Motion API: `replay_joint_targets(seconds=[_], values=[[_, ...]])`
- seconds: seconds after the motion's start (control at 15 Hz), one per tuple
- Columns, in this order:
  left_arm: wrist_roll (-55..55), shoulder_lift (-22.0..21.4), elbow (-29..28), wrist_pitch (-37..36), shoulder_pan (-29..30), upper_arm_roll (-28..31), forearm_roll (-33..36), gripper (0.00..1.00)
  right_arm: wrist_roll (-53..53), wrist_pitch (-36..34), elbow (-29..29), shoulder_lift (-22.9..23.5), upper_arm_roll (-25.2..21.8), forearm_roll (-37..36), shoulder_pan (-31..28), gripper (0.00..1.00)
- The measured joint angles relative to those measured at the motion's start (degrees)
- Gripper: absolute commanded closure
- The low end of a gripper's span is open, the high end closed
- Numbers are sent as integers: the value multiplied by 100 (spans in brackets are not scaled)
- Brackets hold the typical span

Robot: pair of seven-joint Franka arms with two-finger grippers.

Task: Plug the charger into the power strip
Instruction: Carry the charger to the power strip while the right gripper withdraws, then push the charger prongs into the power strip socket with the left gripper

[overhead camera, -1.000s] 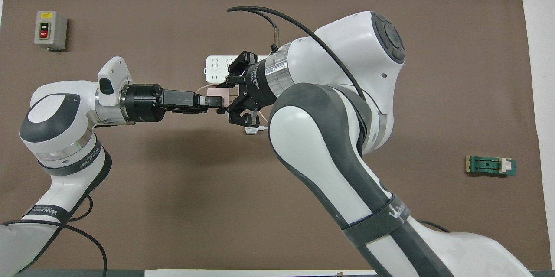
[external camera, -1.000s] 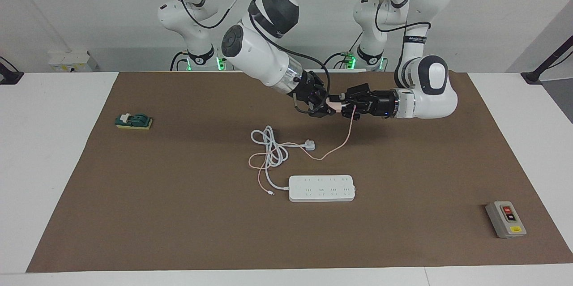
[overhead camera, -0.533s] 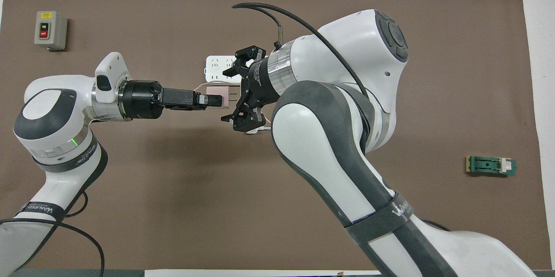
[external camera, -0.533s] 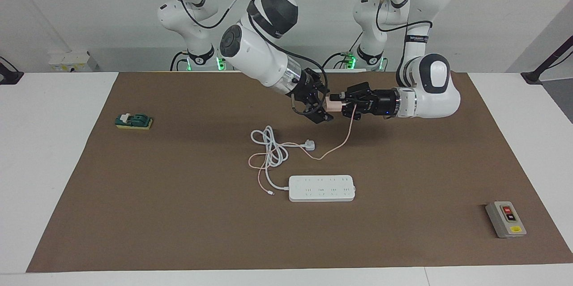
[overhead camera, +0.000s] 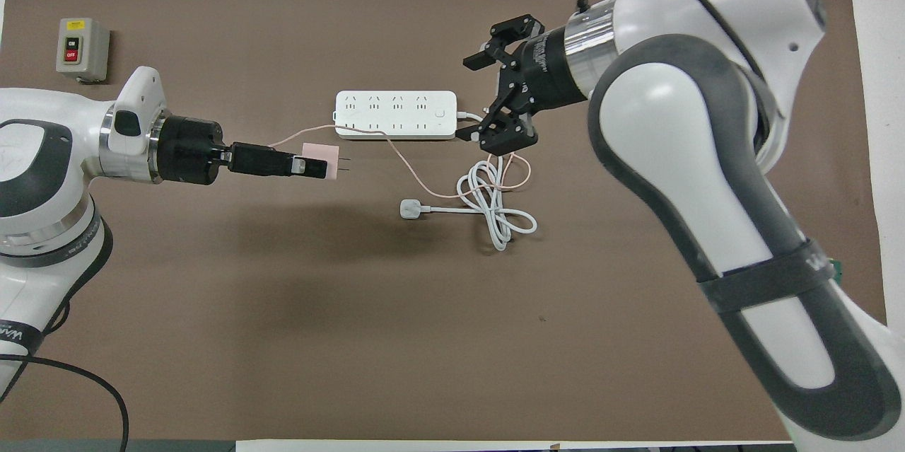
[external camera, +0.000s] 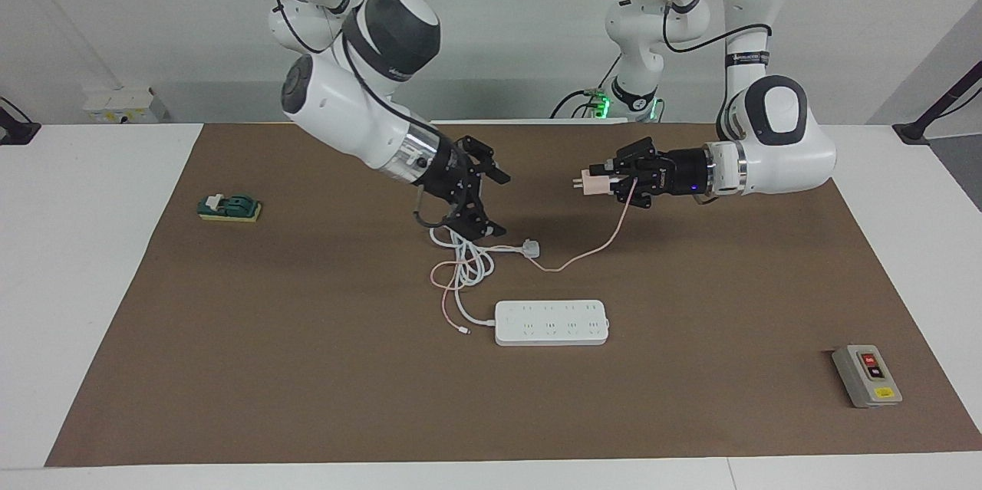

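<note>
Nearby, white plug point(external camera: 530, 248) beside power strip point(external camera: 551, 322)

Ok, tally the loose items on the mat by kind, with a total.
Chargers: 1, the pink charger held in the left gripper.
Power strips: 1, the power strip.
Switch boxes: 1, the grey push-button box.
Knife switches: 1, the green knife switch.
Total: 4.

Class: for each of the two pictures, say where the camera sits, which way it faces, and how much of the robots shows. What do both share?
Facing view: high across the table, looking at both arms, tops cut off.
Overhead view: above the robots' end, looking down; forearms only.
Shared: charger in left gripper, right gripper, power strip.
</note>
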Motion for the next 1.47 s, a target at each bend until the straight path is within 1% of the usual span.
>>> replay_joint_targets(seconds=[0.2,0.33,0.47,0.6,0.8,0.93,1.0,1.07,1.2,1.33,1.4,1.47], values=[[1,-63,91,24,12,-15,846,82,-505,-318,104,-5,-3,-344,-370,0],[2,-66,248,205,-13,-54,1379,82,-1052,-437,138,-34,-5,-554,-521,0],[7,-61,418,494,-164,-70,2062,81,-1788,-691,147,-89,-7,-895,-701,0],[14,16,652,938,-469,-91,2917,81,-2776,-1003,153,-165,-9,-1263,-887,0],[103,257,1052,1713,-1083,-117,4386,83,-4118,-1335,163,-300,-12,-1910,-1076,0],[435,416,1185,2284,-1364,-132,5220,88,-4977,-1569,167,-420,-13,-2311,-1189,0],[669,488,1210,2492,-1436,-135,5516,95,-5386,-1654,167,-483,-12,-2490,-1250,0],[953,569,1223,2650,-1477,-134,5758,97,-5829,-1737,167,-553,-13,-2673,-1324,0],[1643,791,1349,2952,-1530,-143,6248,97,-6824,-1906,149,-720,-8,-3062,-1494,0],[2355,1117,1679,3133,-1606,-145,6733,98,-7945,-1996,73,-927,-1,-3485,-1664,0],[2600,1283,1877,3141,-1639,-147,6901,100,-8523,-2019,17,-1039,3,-3688,-1746,0],[2753,1431,2058,3141,-1659,-150,7029,100,-9103,-2034,-57,-1159,17,-3853,-1842,0]])
